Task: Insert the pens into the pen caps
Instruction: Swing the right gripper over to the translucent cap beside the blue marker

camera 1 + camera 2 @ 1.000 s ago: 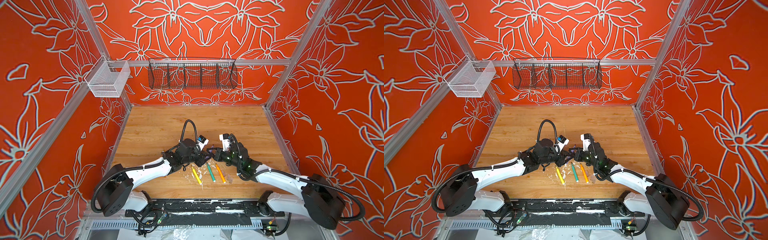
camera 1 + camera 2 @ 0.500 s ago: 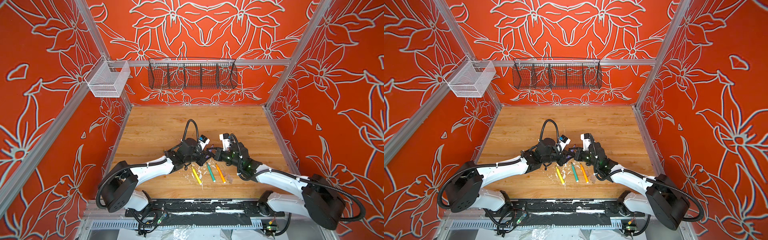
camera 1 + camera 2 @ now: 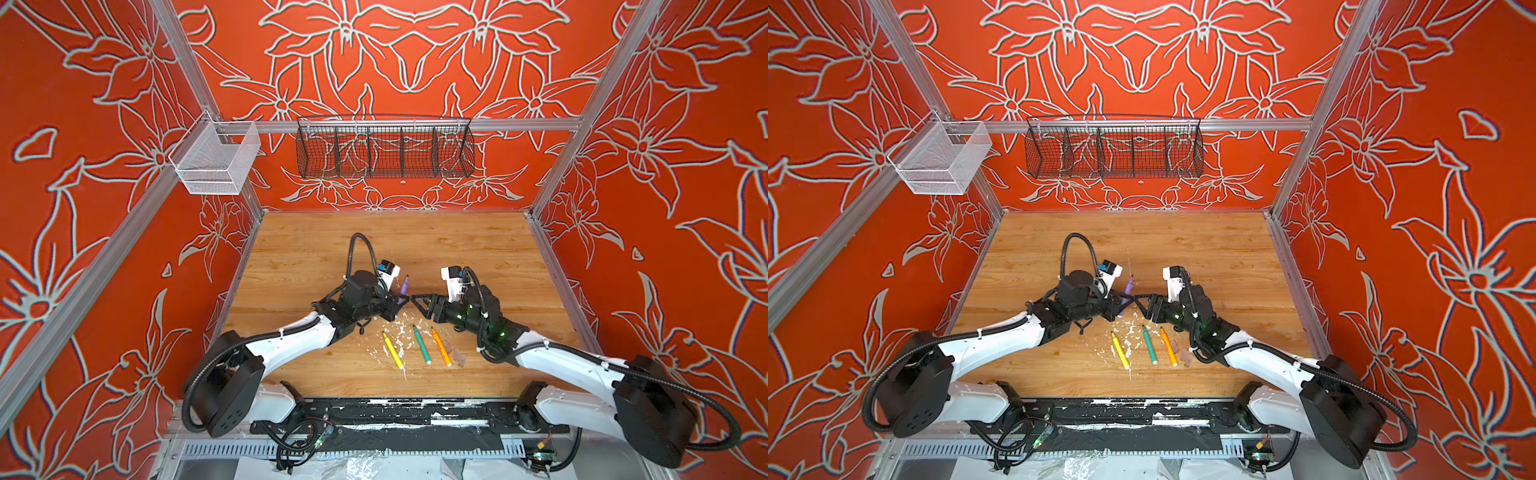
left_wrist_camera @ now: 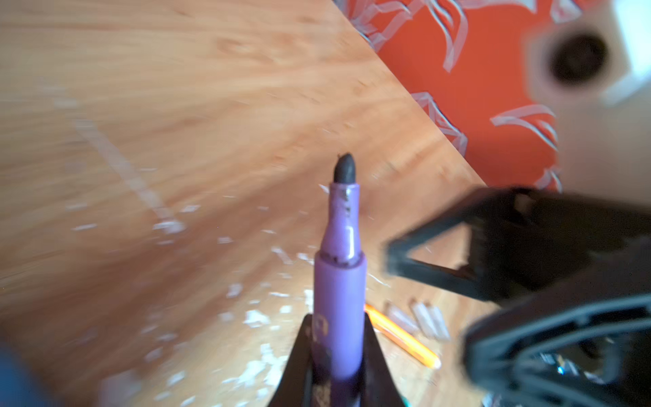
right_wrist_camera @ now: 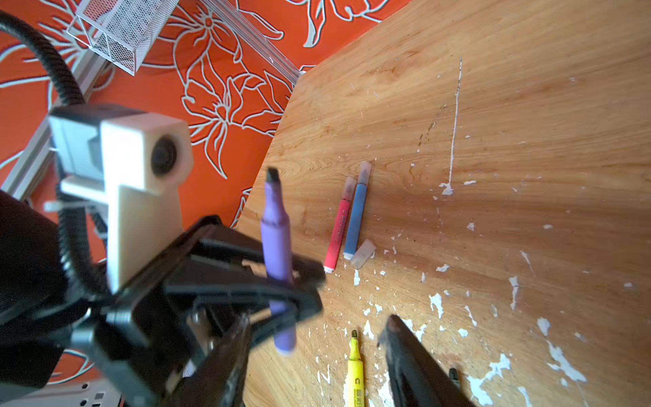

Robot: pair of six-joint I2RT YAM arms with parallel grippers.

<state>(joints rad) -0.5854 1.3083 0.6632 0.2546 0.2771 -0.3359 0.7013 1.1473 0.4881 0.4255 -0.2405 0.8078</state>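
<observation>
The left gripper (image 3: 398,302) is clamping the purple pen (image 3: 404,286) over the table (image 3: 478,249), tip pointing to twelve o'clock, while the right gripper (image 3: 417,306) is gaping empty at its three o'clock, so the next move is probably calling for it to fetch a clear cap (image 3: 447,345) lying beside the red and blue pens.

We see bright, even light and sharp top views. Motion smears the left wrist view; in the right wrist view the left gripper (image 5: 283,282) is blurred, the counter (image 5: 493,141) sharp.
</observation>
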